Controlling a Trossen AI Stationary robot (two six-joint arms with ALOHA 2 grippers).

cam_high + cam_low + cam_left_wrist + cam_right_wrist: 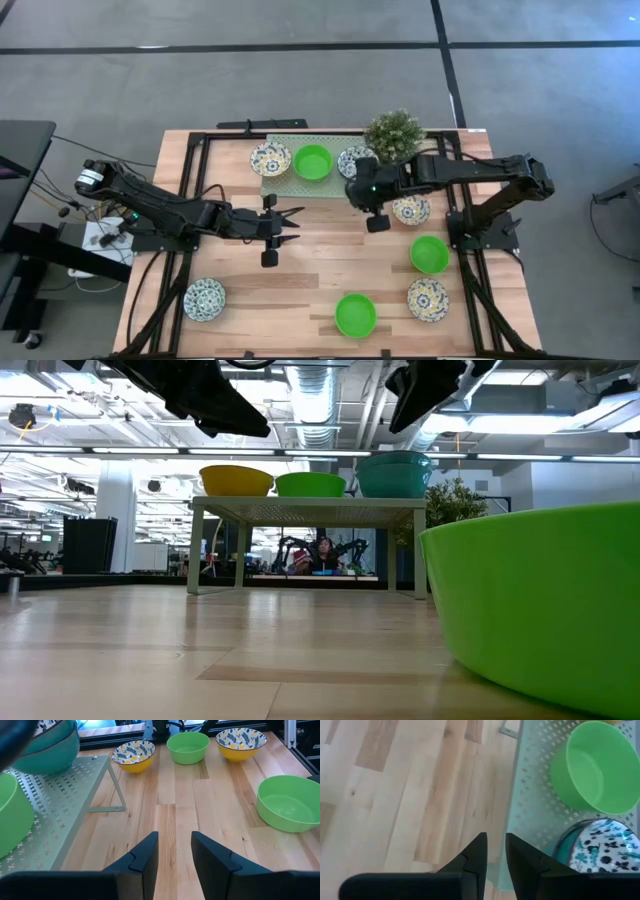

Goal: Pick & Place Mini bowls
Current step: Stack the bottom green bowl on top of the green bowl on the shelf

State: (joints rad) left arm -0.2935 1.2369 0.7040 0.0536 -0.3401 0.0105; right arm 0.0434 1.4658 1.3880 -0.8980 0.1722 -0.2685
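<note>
**Both grippers empty above the table, bowls on rack and tabletop**

While both arms hang over the middle of the table, neither holds anything. The left gripper, left of centre in the high view, has its fingers slightly parted over bare wood. The right gripper, at centre, sits at the rack's right end, its fingers a narrow gap apart.

On the rack at upper centre stand three bowls in a row: a patterned bowl, a green bowl and a second patterned bowl, partly hidden by the right arm. A plant stands just right of them.

On the tabletop lie five more: a patterned one right of centre, a green one below it, a patterned one at lower right, a green one at bottom centre, and a patterned one at lower left.
</note>
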